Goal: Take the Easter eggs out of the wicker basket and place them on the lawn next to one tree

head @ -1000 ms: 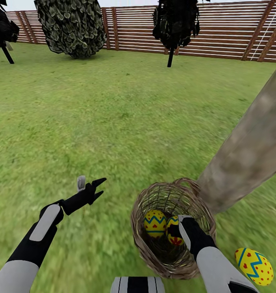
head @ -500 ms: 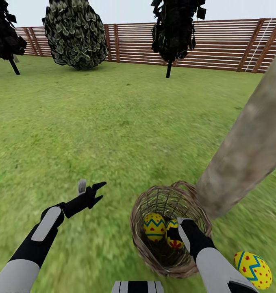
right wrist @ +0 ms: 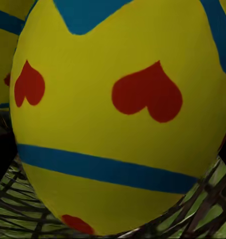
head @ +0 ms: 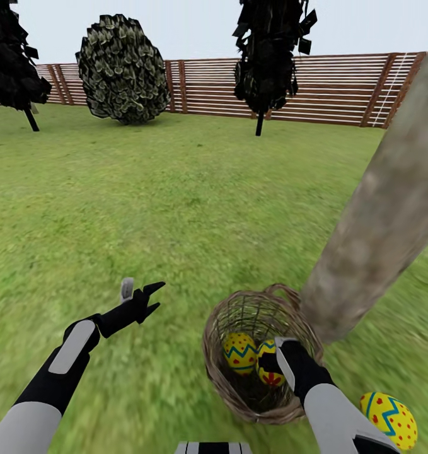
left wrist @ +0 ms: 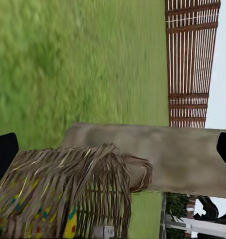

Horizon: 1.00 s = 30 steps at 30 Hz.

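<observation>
Two Easter eggs lie in the wicker basket on the lawn: one egg toward the robot's left, a second egg w/ the right pincer down in the basket right against it. In the right wrist view that egg sits very close between the dark finger edges at either side, so the pincer looks set around it; whether the fingers actually press on it can't be told. Judged step: lifting egg no. 2 out.

A third egg rests on the grass just beside the right forearm, near the foot of the tree, apparently the drop spot chosen. The basket stands just beside the same pale trunk, loop handle toward it, which makes for short carries.

The left pincer hangs over bare grass, well apart from the basket, fingers spread, holding nothing; prob. parked clear of the working arm. Its wrist view looks across at basket and trunk.

Beyond: a grey-green bush, dark trees, slatted fence.
</observation>
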{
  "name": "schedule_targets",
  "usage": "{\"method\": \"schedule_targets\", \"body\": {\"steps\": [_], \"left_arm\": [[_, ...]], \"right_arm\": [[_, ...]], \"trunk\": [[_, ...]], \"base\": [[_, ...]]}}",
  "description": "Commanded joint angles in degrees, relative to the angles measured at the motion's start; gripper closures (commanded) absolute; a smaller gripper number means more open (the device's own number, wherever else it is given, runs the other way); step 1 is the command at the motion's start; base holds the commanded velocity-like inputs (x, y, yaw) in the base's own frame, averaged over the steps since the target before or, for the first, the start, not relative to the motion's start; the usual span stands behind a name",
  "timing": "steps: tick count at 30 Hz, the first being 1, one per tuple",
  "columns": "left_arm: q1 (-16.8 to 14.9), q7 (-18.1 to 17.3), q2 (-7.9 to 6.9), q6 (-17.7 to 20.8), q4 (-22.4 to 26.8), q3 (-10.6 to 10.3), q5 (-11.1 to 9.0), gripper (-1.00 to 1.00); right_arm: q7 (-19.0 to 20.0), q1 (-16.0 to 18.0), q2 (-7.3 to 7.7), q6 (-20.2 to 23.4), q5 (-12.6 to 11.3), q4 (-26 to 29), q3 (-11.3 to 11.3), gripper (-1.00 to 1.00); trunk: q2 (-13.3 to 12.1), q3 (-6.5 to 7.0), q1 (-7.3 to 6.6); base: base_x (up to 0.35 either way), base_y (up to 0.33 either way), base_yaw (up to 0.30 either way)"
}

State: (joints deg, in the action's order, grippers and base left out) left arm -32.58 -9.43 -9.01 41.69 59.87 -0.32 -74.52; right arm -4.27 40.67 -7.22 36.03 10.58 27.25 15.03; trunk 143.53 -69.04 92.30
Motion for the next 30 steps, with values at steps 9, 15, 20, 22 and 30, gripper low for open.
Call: {"method": "schedule_targets", "body": {"steps": [9, 15, 20, 22, 30], "left_arm": [[-0.02, -0.15, -0.01, 0.15, -0.02, -0.01, -0.01, -1.0], [-0.02, -0.06, 0.04, -0.89, -1.22, -0.03, 0.04, -1.0], [-0.02, -0.07, 0.04, -0.99, -1.25, -0.03, 0.08, -1.0], [-0.02, -0.06, 0.04, -1.0, -1.25, -0.03, 0.08, -1.0], [-0.02, -0.06, 0.06, -1.08, -1.32, -0.03, 0.17, -1.0]], "right_arm": [[0.17, 0.02, -0.08, 0.27, 0.76, -0.08, 0.44, 1.0], [8.99, 0.02, 0.62, 0.37, 0.94, -0.17, 0.36, 1.0], [20.66, 0.08, 0.69, 0.36, 1.34, -0.18, 0.18, 1.0], [22.25, 0.1, 0.84, 0.37, 1.37, -0.16, 0.12, 1.0], [31.35, 0.11, 3.07, 0.44, 1.69, 0.5, 0.09, 1.0]], "trunk": [[-0.1, 1.96, -0.27], [-0.18, 3.29, -0.43], [-0.25, 4.39, -0.56], [-0.28, 4.84, -0.61], [-3.19, 6.3, -2.22]], "base": [[-0.06, 0.0, 0.0], [0.0, 0.0, 0.0], [0.0, 0.0, 0.0], [0.0, 0.0, 0.0], [-0.144, 0.0, 0.0]]}}
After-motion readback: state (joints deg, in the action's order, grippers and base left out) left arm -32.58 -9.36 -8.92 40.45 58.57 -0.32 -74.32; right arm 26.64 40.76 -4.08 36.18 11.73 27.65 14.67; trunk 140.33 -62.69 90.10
